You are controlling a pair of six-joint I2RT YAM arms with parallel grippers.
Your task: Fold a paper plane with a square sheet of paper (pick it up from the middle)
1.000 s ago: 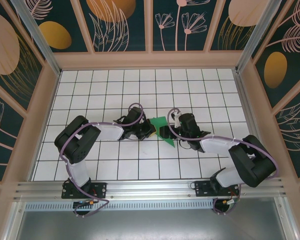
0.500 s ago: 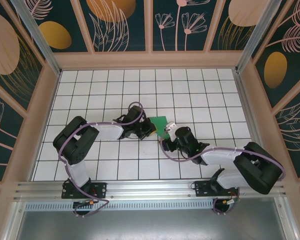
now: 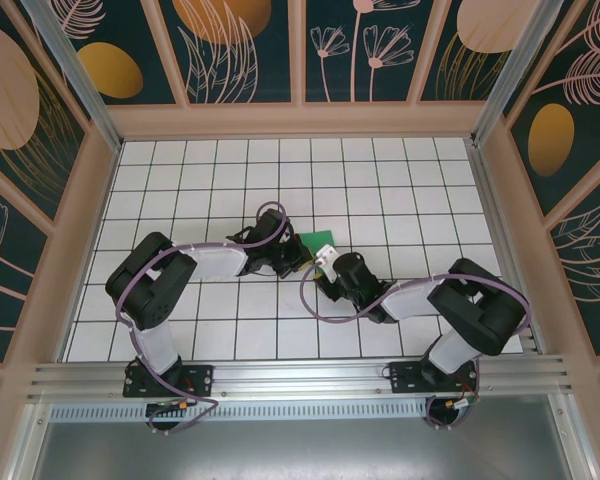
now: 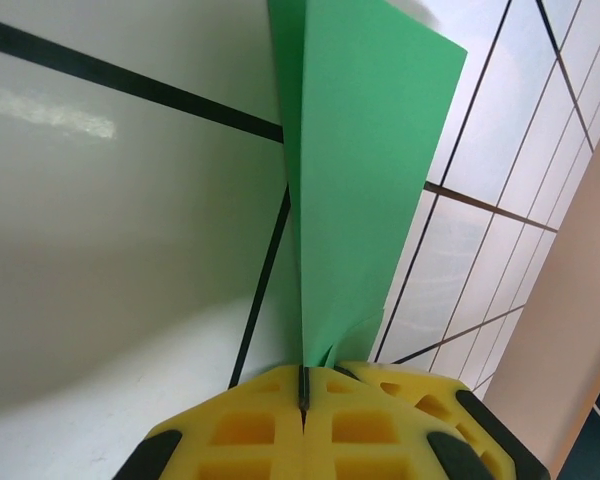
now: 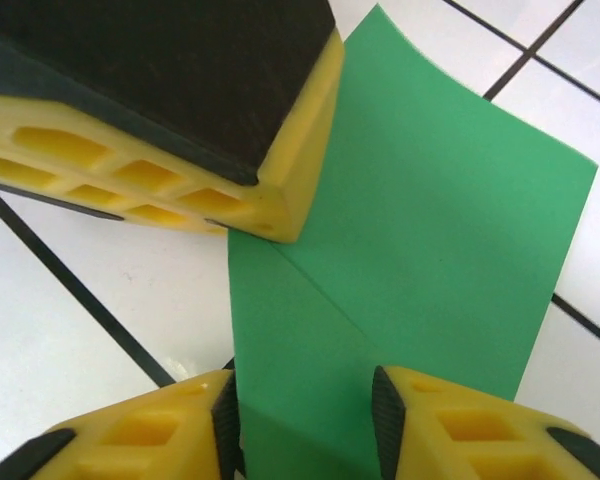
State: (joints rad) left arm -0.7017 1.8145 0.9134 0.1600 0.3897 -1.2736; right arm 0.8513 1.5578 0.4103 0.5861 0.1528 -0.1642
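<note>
At centre frame our right pincer (image 5: 305,405), newly swung in, straddles the square sheet of paper (image 5: 430,230), apart; left pincer (image 4: 303,385) clamps it; we expect creasing.

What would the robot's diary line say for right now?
left gripper: shut on green paper | right gripper: open, paper between its jaws | green paper: creased, between both grippers

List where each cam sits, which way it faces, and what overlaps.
Top external: above and behind, facing down on the grid table; left arm and right arm, bases nearest.
Left wrist: on that arm, looking along the shut left fingers pinching the green paper.
Right wrist: on that arm, looking down past the right fingers astride the paper.
Shared: the paper, in all three.
</note>
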